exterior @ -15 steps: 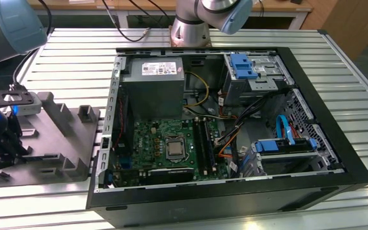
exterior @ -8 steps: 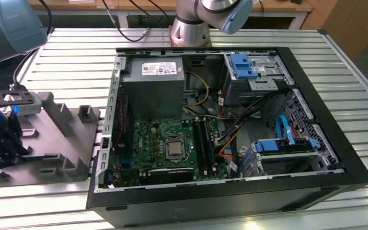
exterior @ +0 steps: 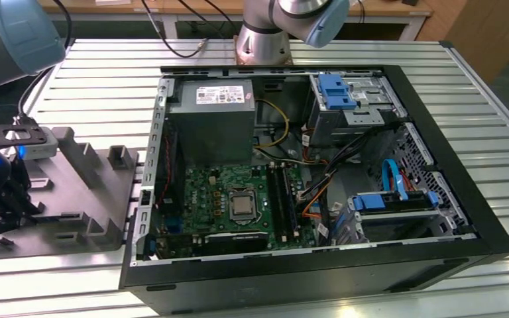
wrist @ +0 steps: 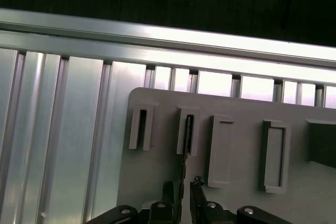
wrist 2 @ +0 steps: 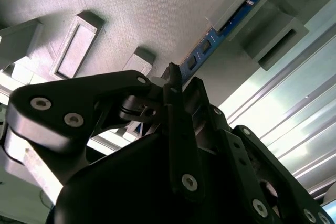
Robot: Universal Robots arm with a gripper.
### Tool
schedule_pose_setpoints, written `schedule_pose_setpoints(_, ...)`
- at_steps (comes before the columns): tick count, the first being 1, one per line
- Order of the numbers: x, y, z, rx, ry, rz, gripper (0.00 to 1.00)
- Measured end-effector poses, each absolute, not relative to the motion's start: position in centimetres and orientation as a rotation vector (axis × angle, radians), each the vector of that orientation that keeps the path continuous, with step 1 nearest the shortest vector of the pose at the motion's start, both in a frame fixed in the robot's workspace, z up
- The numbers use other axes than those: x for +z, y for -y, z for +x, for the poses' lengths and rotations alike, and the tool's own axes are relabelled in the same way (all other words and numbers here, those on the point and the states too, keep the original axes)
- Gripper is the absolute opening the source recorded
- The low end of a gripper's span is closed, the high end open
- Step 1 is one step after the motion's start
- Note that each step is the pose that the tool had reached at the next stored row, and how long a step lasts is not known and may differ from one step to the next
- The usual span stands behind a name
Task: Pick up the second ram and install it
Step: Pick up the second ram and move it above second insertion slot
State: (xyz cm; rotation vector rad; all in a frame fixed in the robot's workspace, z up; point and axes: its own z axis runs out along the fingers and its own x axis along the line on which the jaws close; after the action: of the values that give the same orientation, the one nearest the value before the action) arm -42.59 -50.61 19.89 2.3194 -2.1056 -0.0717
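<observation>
The second ram, a long, thin, dark blue-green circuit-board stick, stands on edge in 1 of the narrow rectangular pockets of a light grey plastic holder plate. In the first wrist view it shows as a slim dark line rising out of that pocket. In the second wrist view its blue face with small dark chips runs along the holder's slot. The black gripper is right at the stick, with 1 fingertip on each side and a narrow gap showing on both sides, so the jaws are parted around the ram rather than pressed onto it. In the first wrist view 4 pockets sit in a row on the plate, with the ram's pocket between 2 others. The holder lies on a ribbed silver aluminium table, at the exterior view's left. It sits just beside an open black computer tower case lying on its side. Inside the case are a large green motherboard, a grey metal power-supply box above it and long black memory slots at the board's right edge. 2 blue plastic drive brackets sit farther to the exterior view's right.
</observation>
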Motion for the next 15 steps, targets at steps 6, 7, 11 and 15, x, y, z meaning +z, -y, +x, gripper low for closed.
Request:
schedule_pose_setpoints(6,19.89,50.61,-42.59,-0.071,2.105,2.319,0.19)
schedule_pose_setpoints(7,19.89,50.61,-42.58,-0.071,2.105,2.319,0.19)
schedule_pose_setpoints(11,19.89,50.61,-42.58,-0.07,2.105,2.319,0.19)
schedule_pose_setpoints(15,19.89,50.61,-42.59,-0.07,2.105,2.318,0.19)
